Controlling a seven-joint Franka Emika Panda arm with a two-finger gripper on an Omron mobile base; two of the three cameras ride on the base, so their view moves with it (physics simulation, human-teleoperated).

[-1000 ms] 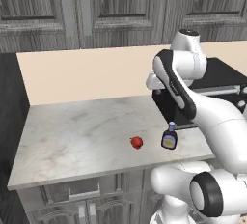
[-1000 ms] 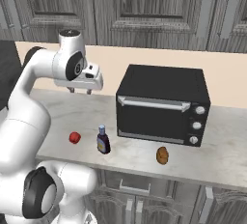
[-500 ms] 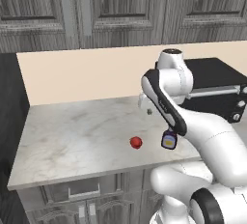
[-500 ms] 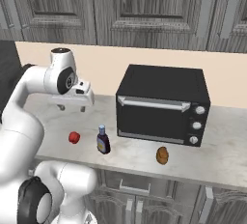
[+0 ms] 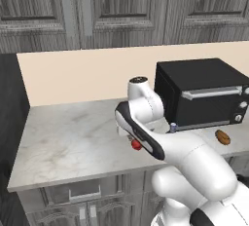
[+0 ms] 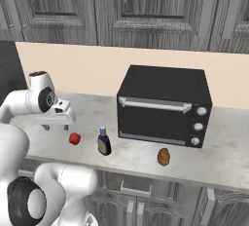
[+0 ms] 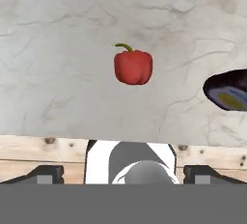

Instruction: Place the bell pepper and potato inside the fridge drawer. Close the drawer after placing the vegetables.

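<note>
A pale marble countertop [image 6: 233, 166] runs in front of me, backed by a beige wall and dark grey wood cabinet doors above. My two-finger claw [image 6: 57, 127] hangs low over the left part of the counter, pointing down. In the right base view its short dark fingers [image 6: 47, 127] show under the white hand, but I cannot tell how wide they stand.

The small glossy red bell pepper [image 6: 74, 139] with a curved green stem lies on the marble just to the right of my claw and nearer the counter's front edge, apart from my fingers. In the hand view the bell pepper [image 7: 133, 67] sits alone on bare marble near the middle of the picture. In the left base view a bit of its red [image 5: 136, 145] peeks out beside my white arm.

Just right of the pepper stands a small dark bottle [image 6: 103, 142] with a yellow label, upright. Behind it and further right sits a black toaster oven [image 6: 163, 104] with a silver handle and three knobs. A brown oval potato [image 6: 164, 157] lies near the counter's front edge, in front of the oven.
</note>
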